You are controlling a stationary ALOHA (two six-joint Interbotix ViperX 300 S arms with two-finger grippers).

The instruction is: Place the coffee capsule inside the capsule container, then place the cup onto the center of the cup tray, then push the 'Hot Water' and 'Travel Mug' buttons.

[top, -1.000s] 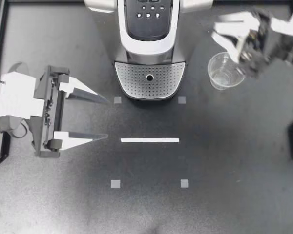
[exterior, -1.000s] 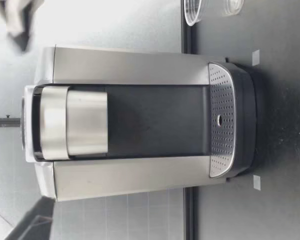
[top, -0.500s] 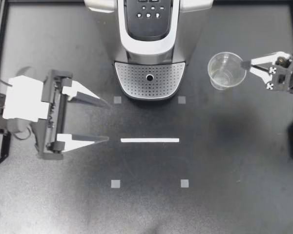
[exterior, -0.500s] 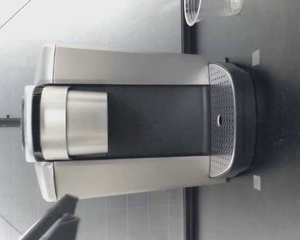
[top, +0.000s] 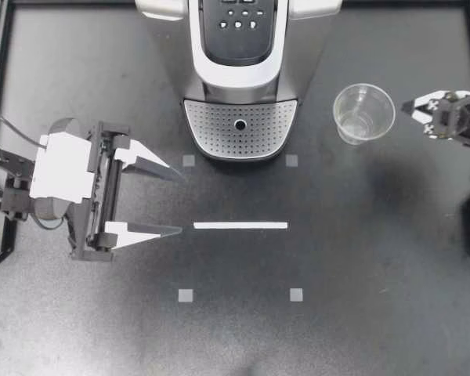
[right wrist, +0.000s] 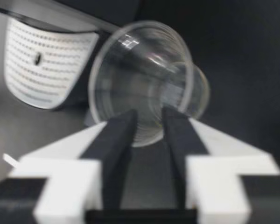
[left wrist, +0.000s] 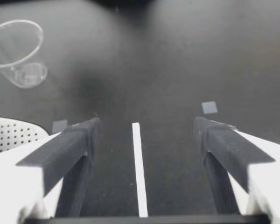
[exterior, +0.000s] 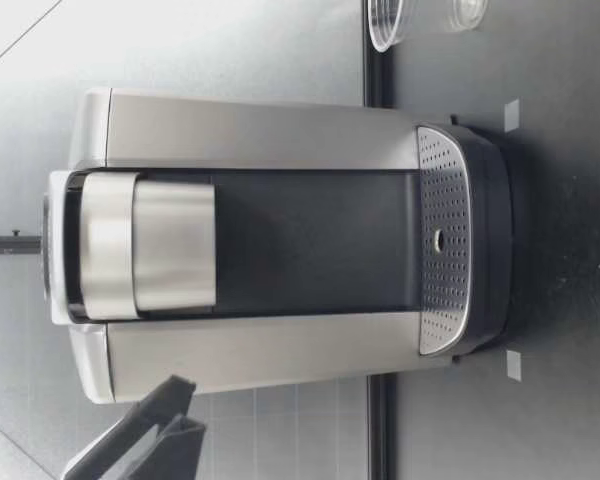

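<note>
While four squares (top: 189,160) lie flat, one cup (top: 363,113) stands.

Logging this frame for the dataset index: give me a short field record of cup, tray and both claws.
tray: perforated silver cup tray, nothing on it
cup: clear plastic cup, upright on the black table beside the silver-and-black coffee machine, off the tray
left claw: open wide, empty
right claw: narrow gap, empty, just short of the cup
capsule: not visible
</note>
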